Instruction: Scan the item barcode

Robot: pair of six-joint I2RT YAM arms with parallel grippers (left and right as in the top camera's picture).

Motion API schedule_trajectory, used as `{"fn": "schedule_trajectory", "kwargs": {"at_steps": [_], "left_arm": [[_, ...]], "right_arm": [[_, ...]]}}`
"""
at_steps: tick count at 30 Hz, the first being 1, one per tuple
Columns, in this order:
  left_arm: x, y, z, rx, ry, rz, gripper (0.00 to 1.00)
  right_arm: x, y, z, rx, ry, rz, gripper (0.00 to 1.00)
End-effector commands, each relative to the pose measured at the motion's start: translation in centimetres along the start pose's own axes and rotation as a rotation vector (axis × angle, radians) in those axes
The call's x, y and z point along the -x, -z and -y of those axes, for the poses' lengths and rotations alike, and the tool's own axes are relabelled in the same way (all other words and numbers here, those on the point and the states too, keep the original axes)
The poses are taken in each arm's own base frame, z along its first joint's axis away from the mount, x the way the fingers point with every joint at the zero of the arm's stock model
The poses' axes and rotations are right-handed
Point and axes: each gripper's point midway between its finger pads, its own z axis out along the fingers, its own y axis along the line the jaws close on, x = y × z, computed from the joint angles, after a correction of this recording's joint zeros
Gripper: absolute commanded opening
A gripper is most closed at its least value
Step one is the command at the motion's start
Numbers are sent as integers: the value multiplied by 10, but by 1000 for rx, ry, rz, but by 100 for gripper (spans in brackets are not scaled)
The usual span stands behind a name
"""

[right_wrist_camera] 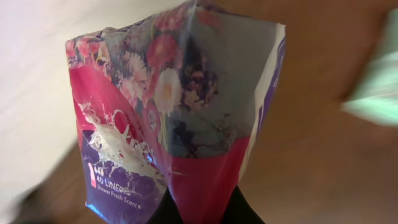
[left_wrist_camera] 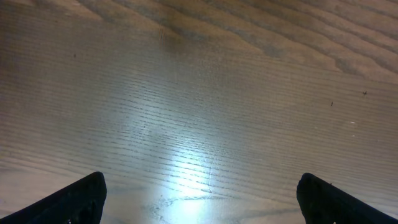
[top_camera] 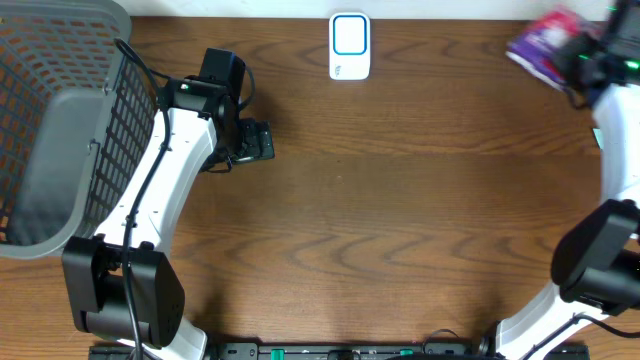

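Two robot arms with glossy white shells and rounded black joint housings. A thin black cable [top_camera: 143,190] runs along the left arm [top_camera: 180,170]; the left gripper [top_camera: 255,142] is matte black. Small green lights [top_camera: 583,60] glow on the right arm [top_camera: 600,250].

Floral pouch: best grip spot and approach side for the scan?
Pinch the floral pouch at one thin edge, across its two flat faces, coming in edge-on, as the right gripper, shut on its near edge, has it. It is a soft, flat bag creased down the middle, so an edge pinch probably holds and leaves the printed faces free for the white scanner.
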Motion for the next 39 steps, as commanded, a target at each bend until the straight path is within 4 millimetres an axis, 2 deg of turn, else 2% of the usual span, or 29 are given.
{"fn": "schedule_trajectory", "kwargs": {"at_steps": [1,2,6,9,12,17,20,22,25,27,31,34,37,38,39], "left_arm": [[0,1,-3,12,-12,5,98],[0,1,-3,12,-12,5,98],[0,1,-3,12,-12,5,98],[0,1,-3,13,-12,5,98],[0,1,-3,12,-12,5,98],[0,1,-3,12,-12,5,98],[0,1,-3,12,-12,5,98],[0,1,-3,12,-12,5,98],[0,1,-3,12,-12,5,98],[0,1,-3,12,-12,5,98],[0,1,-3,12,-12,5,98],[0,1,-3,12,-12,5,98],[0,1,-3,12,-12,5,98],[0,1,-3,12,-12,4,98],[0,1,-3,12,-12,5,98]], "right_arm": [[21,-4,41,-113,68,40,1],[26,-8,56,-135,57,40,1],[35,-22,81,-162,25,50,1],[39,-42,82,-113,63,52,3],[42,-64,82,-85,90,72,11],[48,-85,108,-166,54,117,15],[51,-89,126,-226,35,131,19],[53,-87,138,-257,25,134,27],[56,-83,153,-280,7,127,57],[54,-79,158,-273,-4,102,64],[56,-64,146,-184,-17,72,66],[62,-42,123,-89,-12,70,65],[62,-8,92,39,-4,44,66],[59,4,82,86,-3,22,69],[54,17,71,135,-2,-5,80]]}}
